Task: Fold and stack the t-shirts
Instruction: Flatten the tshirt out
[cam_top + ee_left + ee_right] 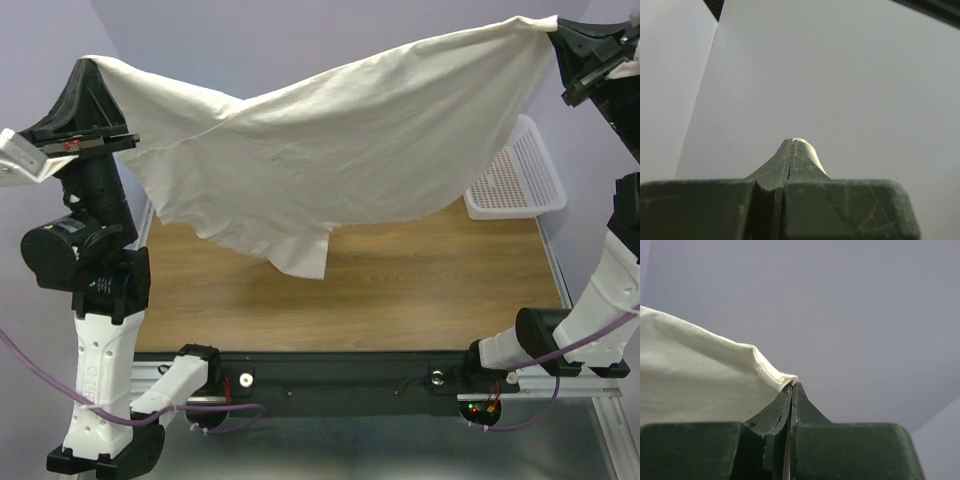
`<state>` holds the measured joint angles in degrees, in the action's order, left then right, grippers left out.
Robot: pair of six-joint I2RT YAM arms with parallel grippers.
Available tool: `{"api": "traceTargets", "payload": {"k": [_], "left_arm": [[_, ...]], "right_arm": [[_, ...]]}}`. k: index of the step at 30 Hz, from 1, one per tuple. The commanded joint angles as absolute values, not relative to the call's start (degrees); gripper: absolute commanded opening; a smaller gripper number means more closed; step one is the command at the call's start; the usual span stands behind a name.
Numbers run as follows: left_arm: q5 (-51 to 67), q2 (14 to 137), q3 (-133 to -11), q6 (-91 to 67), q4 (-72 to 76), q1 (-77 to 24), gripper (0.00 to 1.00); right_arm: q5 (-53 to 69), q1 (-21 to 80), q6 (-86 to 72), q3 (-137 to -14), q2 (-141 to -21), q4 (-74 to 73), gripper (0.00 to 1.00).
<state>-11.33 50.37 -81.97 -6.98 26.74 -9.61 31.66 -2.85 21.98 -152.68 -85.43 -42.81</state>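
Cream-white t-shirt (340, 150) is up in the air, stretched wide between both arms above the wooden table (420, 285), spanning nearly the full width of the top view. Left gripper (88, 64) is raised high at far left, fingers pressed together on one corner of the shirt. In the left wrist view the two fingers meet with no gap and only a small bit of pale cloth shows at the tip. Right gripper (558, 26) is raised higher at the far right corner, fingers pinched on the opposite edge. The right wrist view shows the hemmed edge caught right at the tips, with the cloth running off to the left. The shirt sags in the middle between the two grips, its top edge dipping and then climbing toward the right. Lower part hangs in loose folds, and the lowest flap drops at left-centre over the table; cannot tell whether it touches the wood. White mesh basket (525, 178) sits at the far right of the table, its left part hidden behind the hanging cloth. Both wrist views point up at a plain pale wall (840, 75).
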Motion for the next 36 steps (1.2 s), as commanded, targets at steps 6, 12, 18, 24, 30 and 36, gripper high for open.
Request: {"api": "traceTargets", "payload": {"k": [6,12,18,24,30,36], "left_arm": [[-11.5,52.5,-88.1,-7.6,30.8,-9.1,0.0],[-12.7,57.0,-83.8,-7.1,30.4,-9.1,0.0],[-13.2,71.2,-81.0,-8.4,30.5,-9.1,0.0],[-11.2,87.5,-77.0,-10.3,29.2,-9.1,0.0],[-9.6,104.6,-80.0,-9.5,25.9,-9.1,0.0],[-11.9,111.9,-85.7,-9.0,22.9,-9.1,0.0]], "right_arm": [[24.2,-3.5,20.4,-149.3,-83.7,-37.8,0.01],[24.6,-3.5,19.1,-135.4,-86.5,-34.0,0.01],[25.9,-3.4,17.7,-116.7,-92.1,-23.8,0.01],[28.0,-3.0,16.6,-101.9,-101.6,-13.4,0.01],[24.4,-1.1,17.6,-100.1,-113.5,-10.0,0.01],[20.5,1.4,18.9,-105.1,-122.7,-9.5,0.01]]}}
